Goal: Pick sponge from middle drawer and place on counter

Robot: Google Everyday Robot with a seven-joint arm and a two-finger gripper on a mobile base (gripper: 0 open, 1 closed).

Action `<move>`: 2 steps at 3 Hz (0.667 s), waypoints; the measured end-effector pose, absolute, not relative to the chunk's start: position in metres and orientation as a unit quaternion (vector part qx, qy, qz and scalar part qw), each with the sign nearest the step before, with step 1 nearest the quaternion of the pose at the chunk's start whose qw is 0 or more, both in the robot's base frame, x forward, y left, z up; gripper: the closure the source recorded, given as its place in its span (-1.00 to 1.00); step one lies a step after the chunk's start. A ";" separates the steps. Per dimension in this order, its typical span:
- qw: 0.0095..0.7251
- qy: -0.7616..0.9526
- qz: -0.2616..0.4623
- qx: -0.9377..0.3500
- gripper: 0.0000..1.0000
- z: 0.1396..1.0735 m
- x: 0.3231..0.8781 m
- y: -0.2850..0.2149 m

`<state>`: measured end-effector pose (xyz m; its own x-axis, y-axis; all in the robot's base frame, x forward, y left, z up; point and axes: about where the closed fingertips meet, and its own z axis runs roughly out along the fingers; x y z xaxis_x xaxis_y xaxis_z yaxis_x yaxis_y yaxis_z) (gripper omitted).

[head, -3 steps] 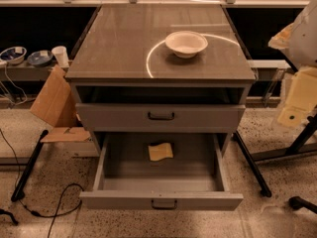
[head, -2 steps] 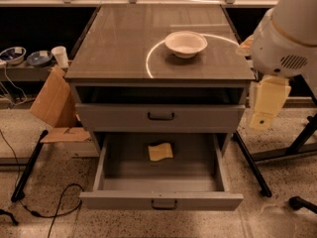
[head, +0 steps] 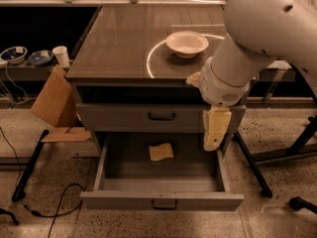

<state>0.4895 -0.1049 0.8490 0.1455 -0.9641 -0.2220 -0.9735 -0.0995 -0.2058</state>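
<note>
The pale-yellow sponge (head: 161, 151) lies flat on the floor of the middle drawer (head: 162, 201), near its back centre. That drawer, the lowest one, is pulled fully out. My gripper (head: 212, 142) hangs downward on the big white arm, over the drawer's right rear corner. It is right of the sponge and above it, not touching it. The counter (head: 124, 38) is the glossy grey-brown top with a curved light streak. The arm covers its right front corner.
A white bowl (head: 186, 42) sits on the counter at the right. The upper drawer (head: 148, 117) is closed. Brown cardboard pieces (head: 53, 103) lean at the cabinet's left. A side table with bowls and a cup (head: 62, 56) stands left. Dark stand legs (head: 252, 165) and a floor cable (head: 54, 209) flank the cabinet.
The arm has swung in from the right edge, leftward and down. The gripper now hangs over the open drawer's right side. The sponge and the bowl have not moved.
</note>
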 end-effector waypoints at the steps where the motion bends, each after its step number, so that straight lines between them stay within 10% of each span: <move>1: 0.171 0.637 0.039 -0.751 -1.00 0.778 0.510 -0.098; 2: 0.171 0.637 0.039 -0.751 -1.00 0.778 0.510 -0.098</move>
<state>0.5102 -0.0979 0.7781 0.1861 -0.9427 -0.2768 -0.9696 -0.1306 -0.2069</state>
